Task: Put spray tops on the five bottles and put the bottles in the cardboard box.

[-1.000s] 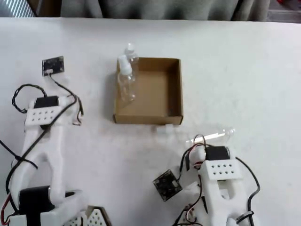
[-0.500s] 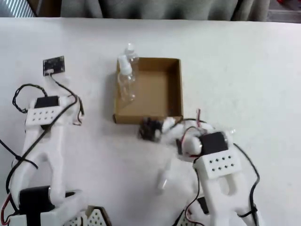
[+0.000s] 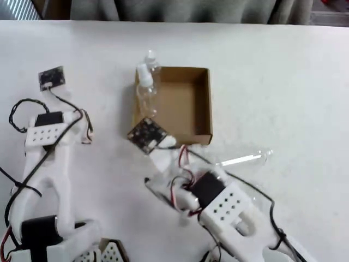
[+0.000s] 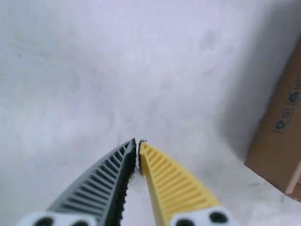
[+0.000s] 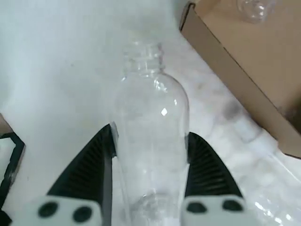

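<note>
1. Our right gripper [image 5: 150, 135] is clamped on a clear bottle [image 5: 151, 101], with one dark finger pressed against each side of its body.
2. This bottle's threaded neck is bare and points toward a corner of the cardboard box [image 3: 191, 138]. The bottle itself sits outside the box, just beside the near wall.
3. Our left gripper [image 4: 138, 142] is closed on nothing. Its grey and yellow fingertips meet above the bare white table [image 3: 283, 82], with the box wall off to one side.
4. A capped bottle [image 3: 146, 91] lies inside the box along the wall on the left arm's side, and its white spray top reaches past the far rim.
5. A loose spray top [image 3: 244, 159] with a thin tube lies on the table near the box's front corner on the right arm's side, right up against the box.
</note>
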`<state>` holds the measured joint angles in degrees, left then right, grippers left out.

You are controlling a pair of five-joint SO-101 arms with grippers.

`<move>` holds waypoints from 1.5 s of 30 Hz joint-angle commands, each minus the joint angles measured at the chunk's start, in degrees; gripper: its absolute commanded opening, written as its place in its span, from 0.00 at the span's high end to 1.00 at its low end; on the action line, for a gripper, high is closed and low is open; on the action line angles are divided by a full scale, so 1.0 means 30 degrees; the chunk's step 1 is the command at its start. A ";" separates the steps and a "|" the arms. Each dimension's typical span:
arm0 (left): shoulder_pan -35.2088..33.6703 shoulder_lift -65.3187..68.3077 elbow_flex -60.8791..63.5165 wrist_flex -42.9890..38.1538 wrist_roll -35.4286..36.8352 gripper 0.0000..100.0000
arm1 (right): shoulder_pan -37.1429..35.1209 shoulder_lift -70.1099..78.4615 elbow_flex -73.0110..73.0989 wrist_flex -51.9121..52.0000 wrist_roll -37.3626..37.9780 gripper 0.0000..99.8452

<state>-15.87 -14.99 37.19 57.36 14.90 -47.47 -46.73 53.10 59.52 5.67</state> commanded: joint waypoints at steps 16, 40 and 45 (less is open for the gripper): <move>-0.0220 -0.0923 -0.1143 -0.0293 0.0821 0.97 | -0.0864 -0.0308 0.3018 -0.5026 -0.2667 0.72; 0.6022 -0.7663 0.0703 0.5187 0.2755 0.97 | 0.4059 -0.0161 0.0615 -0.0337 0.1377 0.92; 0.9158 -0.7810 0.1875 0.5245 0.2198 0.97 | 0.4059 -0.0161 0.0645 -0.0337 0.1377 0.92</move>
<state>7.08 -36.26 42.99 72.66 20.62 -36.04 -46.73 56.44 58.20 9.01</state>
